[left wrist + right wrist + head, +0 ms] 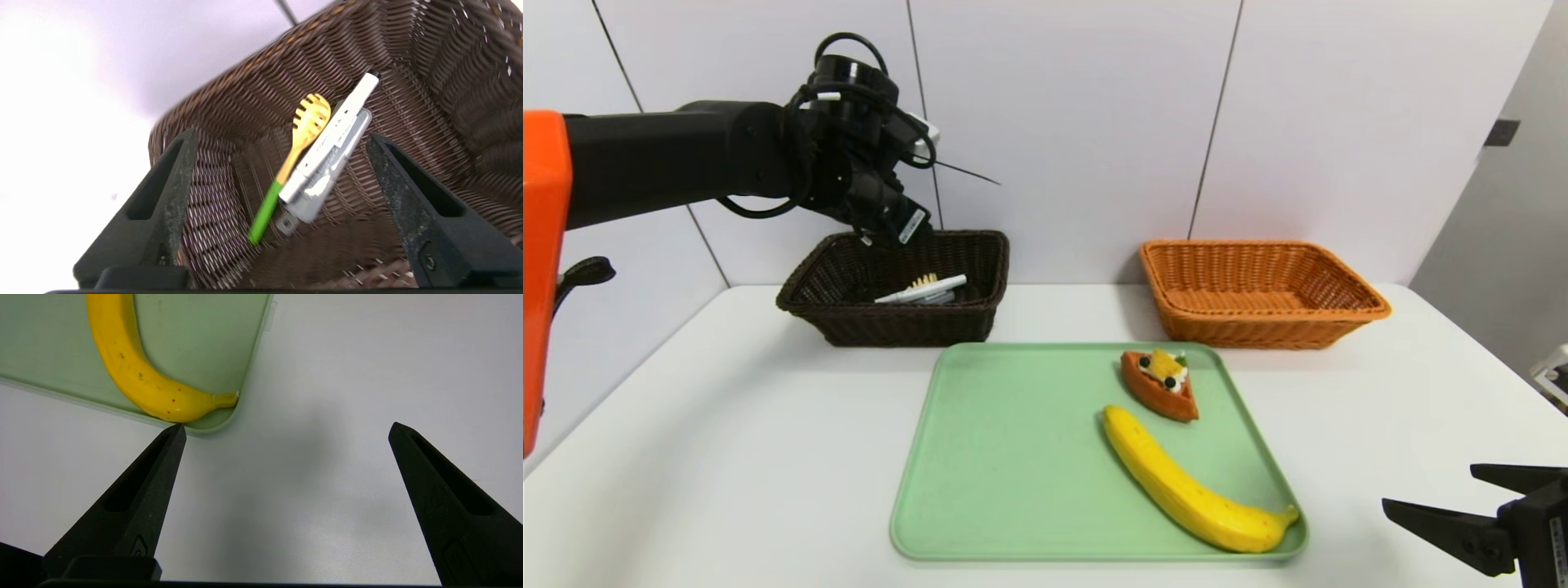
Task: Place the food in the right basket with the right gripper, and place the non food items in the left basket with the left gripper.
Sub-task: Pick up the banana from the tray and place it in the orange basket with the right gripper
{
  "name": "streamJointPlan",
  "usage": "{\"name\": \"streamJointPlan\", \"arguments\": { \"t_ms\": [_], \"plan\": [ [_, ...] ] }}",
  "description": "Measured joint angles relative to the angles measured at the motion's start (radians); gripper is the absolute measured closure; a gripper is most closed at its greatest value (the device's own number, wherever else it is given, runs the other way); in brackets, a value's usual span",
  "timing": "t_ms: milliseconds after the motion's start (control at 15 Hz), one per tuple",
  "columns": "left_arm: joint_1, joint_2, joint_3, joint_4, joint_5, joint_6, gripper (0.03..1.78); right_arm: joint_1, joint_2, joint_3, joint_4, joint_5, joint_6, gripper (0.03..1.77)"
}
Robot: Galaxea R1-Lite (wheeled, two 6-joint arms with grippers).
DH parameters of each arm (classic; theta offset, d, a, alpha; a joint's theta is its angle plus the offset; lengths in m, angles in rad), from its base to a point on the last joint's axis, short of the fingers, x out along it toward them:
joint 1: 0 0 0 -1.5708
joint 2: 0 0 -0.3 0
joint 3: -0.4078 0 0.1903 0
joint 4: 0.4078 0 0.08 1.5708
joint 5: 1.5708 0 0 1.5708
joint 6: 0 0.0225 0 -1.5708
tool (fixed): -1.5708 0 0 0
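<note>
Marker (333, 136) below spread left jaws

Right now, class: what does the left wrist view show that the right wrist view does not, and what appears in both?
Only the left wrist view: the open left gripper over the dark brown basket, holding the spork, marker and grey case.

Only the right wrist view: the open right gripper, the banana, the green tray, the white table.

Shared: nothing.
</note>
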Motion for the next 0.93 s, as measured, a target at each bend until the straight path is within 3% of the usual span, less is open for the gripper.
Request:
{"name": "streamJointPlan", "arguments": {
  "t_ms": [267, 533, 933],
  "plan": [
    [-0.063, -0.062, 0.001, 0.174, 0.032, -0.24, 0.25, 0.0, 0.0, -0.007, -0.002, 0.0, -0.001, 0.09],
    [-0.191, -0.117, 0.001, 0.323, 0.034, -0.414, 0.19, 0.0, 0.002, -0.011, -0.002, 0.0, -0.001, 0.09],
    [-0.354, -0.147, 0.007, 0.419, 0.042, -0.653, 0.14, 0.001, 0.003, -0.013, -0.004, 0.0, -0.003, 0.09]
  ]
}}
